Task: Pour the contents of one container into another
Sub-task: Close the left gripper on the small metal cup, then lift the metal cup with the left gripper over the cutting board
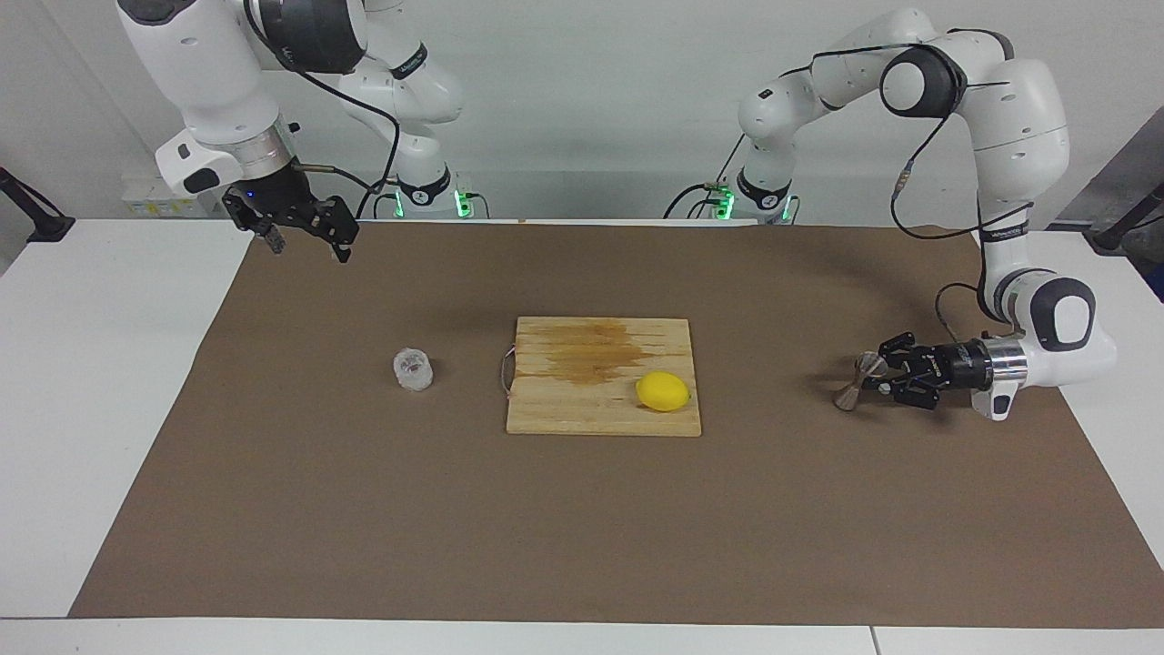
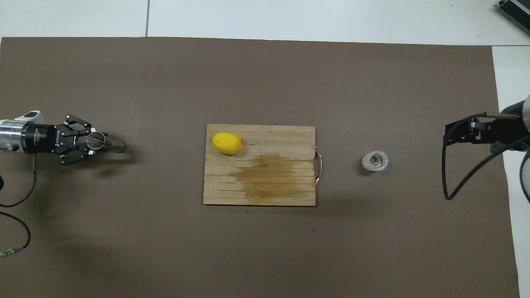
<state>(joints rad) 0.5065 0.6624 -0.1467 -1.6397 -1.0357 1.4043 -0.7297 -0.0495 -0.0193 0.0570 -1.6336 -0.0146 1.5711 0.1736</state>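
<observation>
on brown paper mat, tilted steel hourglass jigger clamped by left gripper; right gripper spread, idle

Hidden, cropped and too small to read

In the overhead view the right gripper runs off the frame at 3 o'clock, its fingers merging into dark links and cable, and the left arm is cut at 9 o'clock. The clear cup looks empty. The jigger waist is covered by the left gripper.
</observation>
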